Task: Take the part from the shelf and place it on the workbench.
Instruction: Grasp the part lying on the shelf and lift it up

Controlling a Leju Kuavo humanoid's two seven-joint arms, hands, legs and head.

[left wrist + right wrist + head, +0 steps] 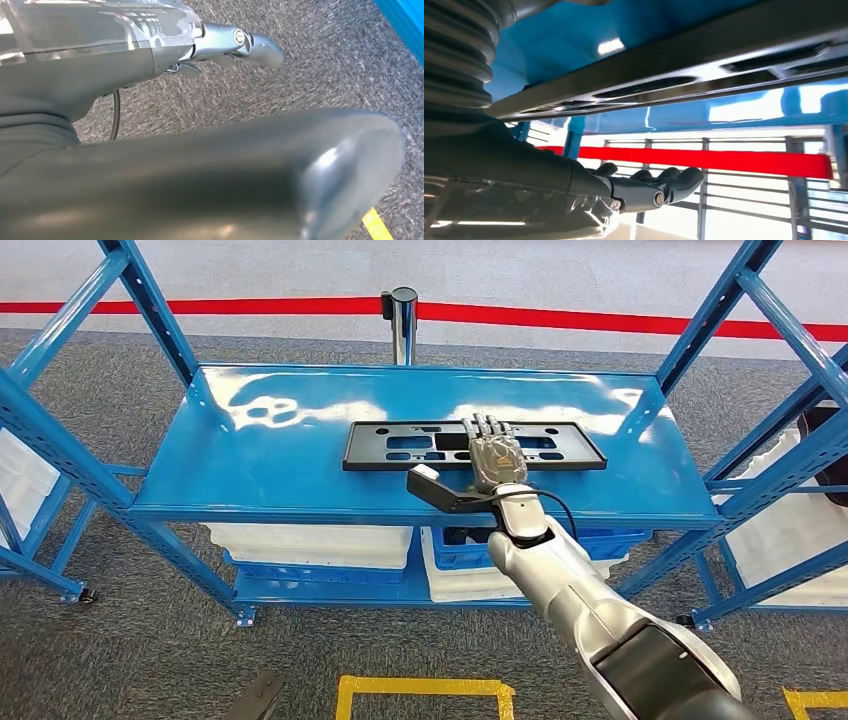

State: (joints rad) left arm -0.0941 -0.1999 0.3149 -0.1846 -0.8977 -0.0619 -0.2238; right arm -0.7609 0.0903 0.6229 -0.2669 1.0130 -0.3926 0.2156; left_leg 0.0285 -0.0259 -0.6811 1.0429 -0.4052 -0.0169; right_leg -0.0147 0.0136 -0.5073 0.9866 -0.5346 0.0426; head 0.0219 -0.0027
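The part (385, 457) is a flat black plastic panel with several cut-outs, lying on the top board of the blue shelf (260, 460), right of its middle. My right hand (492, 452) reaches over the shelf's front edge and is stretched flat above the panel's middle, fingers extended. In the right wrist view the panel (674, 80) and the right hand (649, 187) are a gap apart, and the hand holds nothing. My left hand (227, 44) hangs over grey carpet, fingers loosely extended and holding nothing.
White and blue bins (310, 540) stand on the lower board under the panel. Blue shelf uprights (150, 300) rise at the corners, and more racks with white bins (790, 530) flank both sides. A metal post (403, 310) and a red barrier belt (600, 318) lie behind.
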